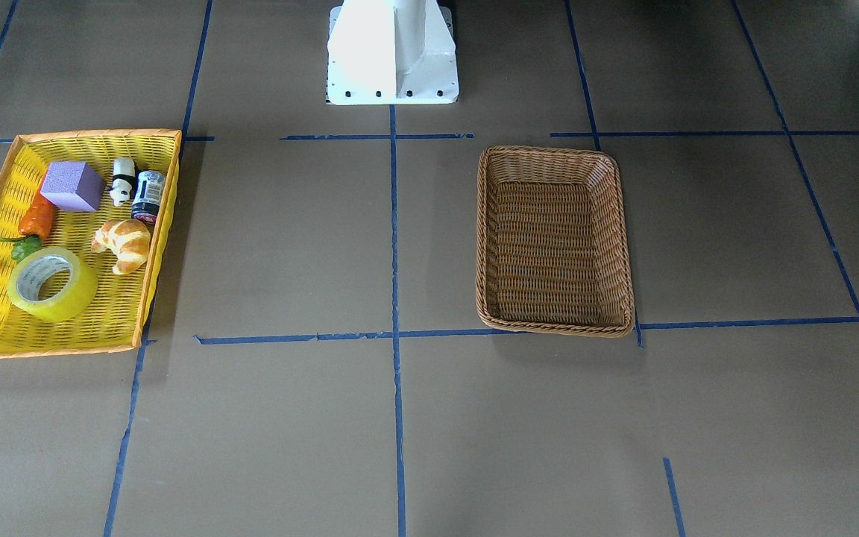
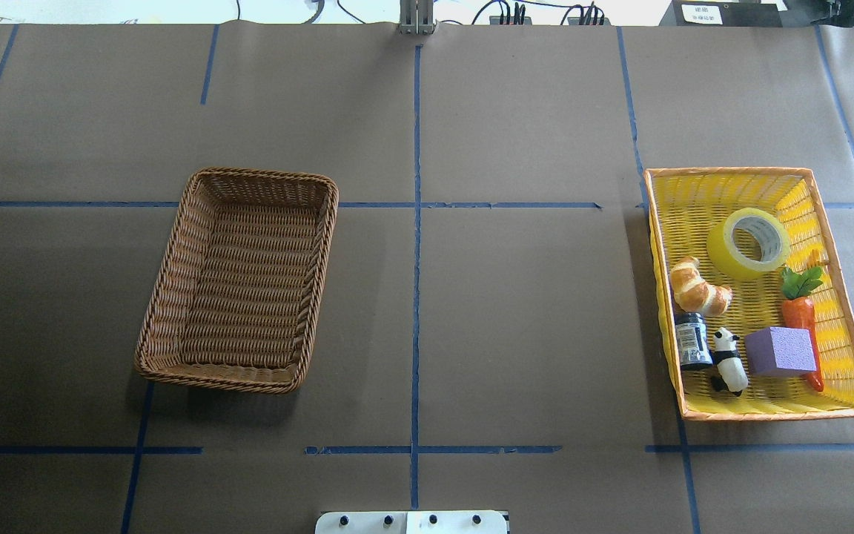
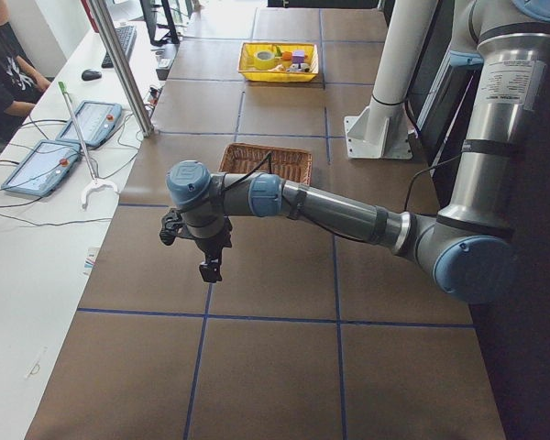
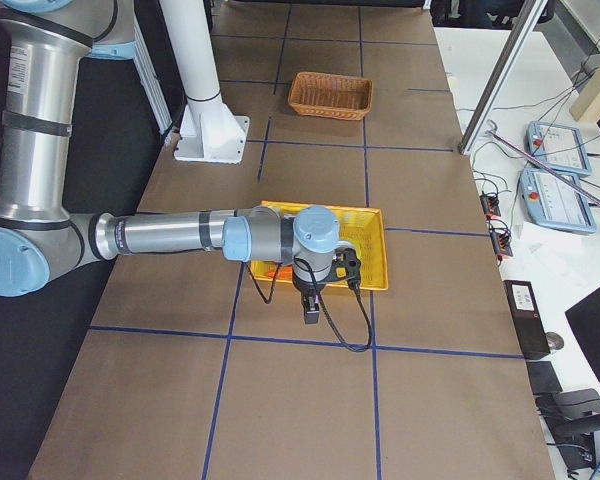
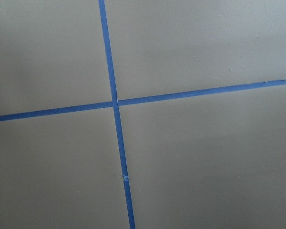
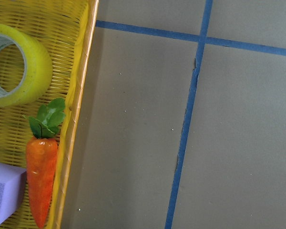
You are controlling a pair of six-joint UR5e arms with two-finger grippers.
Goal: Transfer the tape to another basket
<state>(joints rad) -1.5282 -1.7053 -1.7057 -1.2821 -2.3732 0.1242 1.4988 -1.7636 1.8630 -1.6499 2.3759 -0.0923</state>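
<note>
Lying in the far end of the yellow tray point(image 2: 727, 172), at the table's point(image 2: 516, 311) right, the tape point(image 2: 748, 243) has a croissant point(image 2: 697, 288) and carrot point(image 2: 801, 315) close on its near side. The basket point(image 2: 264, 175) stands well apart, left. Whether the left gripper point(image 3: 209, 266) and right gripper point(image 4: 311, 308), both above the table, are closed cannot be told.

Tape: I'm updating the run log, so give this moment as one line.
tape: in yellow tray, ungrasped | basket: empty | left end effector: clear of basket | right end effector: by tray
</note>
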